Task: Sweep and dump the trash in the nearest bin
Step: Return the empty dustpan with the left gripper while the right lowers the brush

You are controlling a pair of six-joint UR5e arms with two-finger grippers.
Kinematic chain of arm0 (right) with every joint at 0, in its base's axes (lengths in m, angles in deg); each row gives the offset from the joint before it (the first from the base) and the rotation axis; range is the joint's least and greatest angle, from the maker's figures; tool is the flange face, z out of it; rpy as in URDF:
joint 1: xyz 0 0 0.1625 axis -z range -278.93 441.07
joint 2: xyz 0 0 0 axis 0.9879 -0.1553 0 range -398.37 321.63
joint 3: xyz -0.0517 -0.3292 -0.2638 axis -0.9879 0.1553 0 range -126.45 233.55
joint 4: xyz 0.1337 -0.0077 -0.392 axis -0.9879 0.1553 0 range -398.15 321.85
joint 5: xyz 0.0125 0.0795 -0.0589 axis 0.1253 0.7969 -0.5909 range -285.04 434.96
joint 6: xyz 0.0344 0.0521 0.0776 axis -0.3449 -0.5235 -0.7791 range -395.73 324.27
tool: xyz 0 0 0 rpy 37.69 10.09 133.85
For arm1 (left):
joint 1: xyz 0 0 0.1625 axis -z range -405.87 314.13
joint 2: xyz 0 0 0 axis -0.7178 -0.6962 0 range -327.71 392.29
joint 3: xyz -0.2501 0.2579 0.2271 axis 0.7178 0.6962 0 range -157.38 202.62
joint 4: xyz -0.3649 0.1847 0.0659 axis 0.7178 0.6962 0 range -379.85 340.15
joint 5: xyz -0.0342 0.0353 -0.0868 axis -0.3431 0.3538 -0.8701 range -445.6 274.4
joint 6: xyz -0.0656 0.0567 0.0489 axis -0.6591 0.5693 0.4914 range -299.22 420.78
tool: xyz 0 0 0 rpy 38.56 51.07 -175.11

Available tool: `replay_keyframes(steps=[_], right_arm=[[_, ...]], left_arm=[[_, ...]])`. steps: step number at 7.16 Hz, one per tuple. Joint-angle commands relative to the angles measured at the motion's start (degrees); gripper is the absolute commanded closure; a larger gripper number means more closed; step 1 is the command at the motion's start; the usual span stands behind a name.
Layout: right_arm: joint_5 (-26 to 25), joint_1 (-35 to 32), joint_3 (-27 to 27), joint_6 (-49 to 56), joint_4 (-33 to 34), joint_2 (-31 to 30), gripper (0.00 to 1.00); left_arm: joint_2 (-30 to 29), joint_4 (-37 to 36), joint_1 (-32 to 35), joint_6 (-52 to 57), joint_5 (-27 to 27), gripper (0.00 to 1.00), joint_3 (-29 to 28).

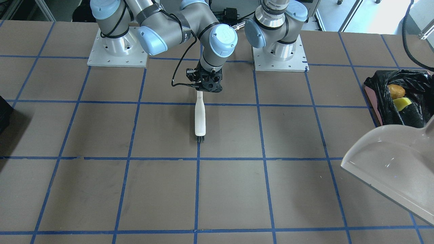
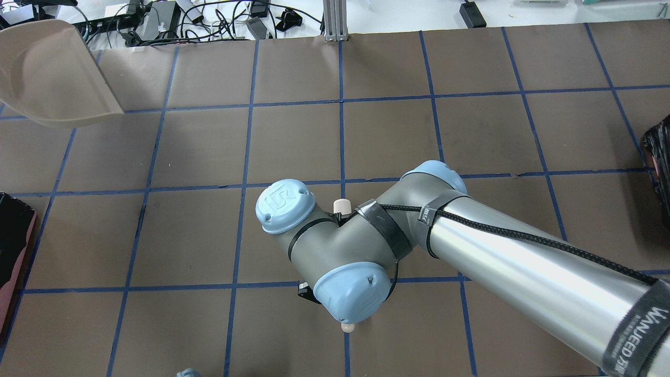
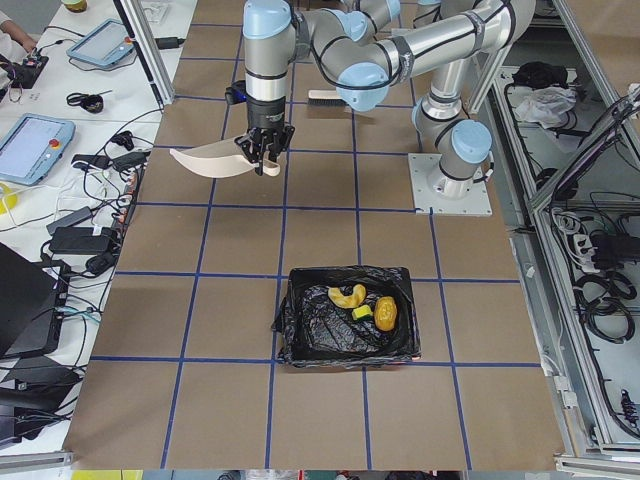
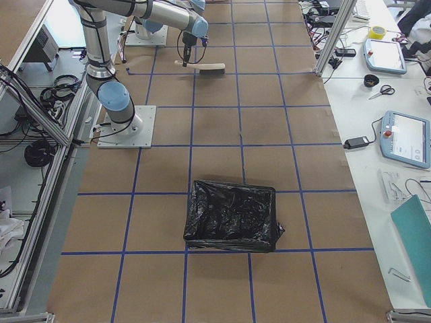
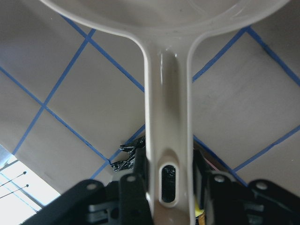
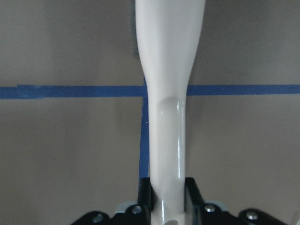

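The pink bin [image 1: 373, 101], lined with a black bag, stands at the table's end on my left; it also shows in the exterior left view [image 3: 300, 335]. All the trash lies inside it: the brown-orange lump [image 1: 396, 90], the yellow-and-green sponge [image 1: 403, 103] and the yellow crescent [image 3: 347, 296]. My left gripper [image 5: 168, 187] is shut on the handle of the white dustpan [image 1: 393, 162], which is empty and held in the air beside the bin. My right gripper [image 1: 203, 89] is shut on the handle of a white brush [image 1: 200, 118] at the table's middle, bristles on the table.
A second black, bag-lined container [image 4: 232, 215] stands at the table's end on my right, also at the overhead view's right edge [image 2: 660, 152]. My right arm [image 2: 471, 251] spans the near table. Cables and electronics [image 2: 157, 21] lie beyond the far edge.
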Motion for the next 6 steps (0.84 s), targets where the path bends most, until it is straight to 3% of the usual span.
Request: replay_keyframes(steps=[1, 4, 6], right_arm=[[1.9, 0.8, 0.5, -4.5, 0.2, -0.1, 1.0], [2.4, 1.3, 0.6, -5.4, 0.1, 0.1, 1.0], [1.8, 1.3, 0.2, -4.9, -0.1, 0.6, 0.5]], left_arm=[[0.7, 3.4, 2.4, -8.3, -0.8, 1.0, 0.0], [0.3, 5.2, 11.6, -24.8, -0.8, 1.0, 0.0], [-0.5, 5.2, 15.4, -32.3, -1.2, 1.0, 0.1]])
